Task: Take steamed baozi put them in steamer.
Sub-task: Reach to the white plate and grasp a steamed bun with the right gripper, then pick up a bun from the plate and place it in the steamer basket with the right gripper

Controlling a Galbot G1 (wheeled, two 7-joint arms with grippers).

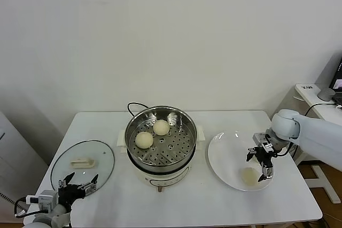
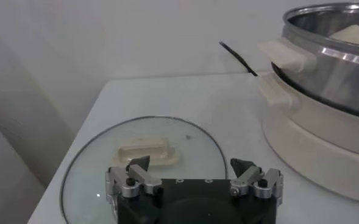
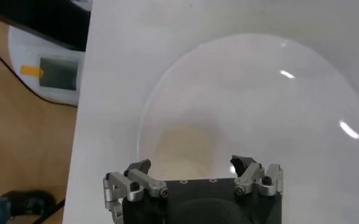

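The steamer [image 1: 184,132] stands mid-table, a shiny steel pot on a cream base. Two steamed baozi lie on its perforated tray, one [image 1: 144,139] nearer me and one [image 1: 161,127] behind it. Another baozi [image 1: 247,175] rests on the white plate [image 1: 222,150] to the right. My right gripper [image 1: 256,167] hangs open just above that bun. In the right wrist view the bun [image 3: 182,149] is a pale blur ahead of the open right gripper [image 3: 191,165]. My left gripper [image 1: 79,182] waits open at the table's front left, and the left wrist view shows it open [image 2: 190,164] over the lid.
A round glass lid [image 1: 101,158] with a white handle [image 1: 83,162] lies left of the steamer [image 2: 331,67]. A black cord [image 1: 133,105] runs behind the pot. A side table [image 1: 315,97] stands at the far right. The plate [image 3: 258,91] lies close to the table's right edge.
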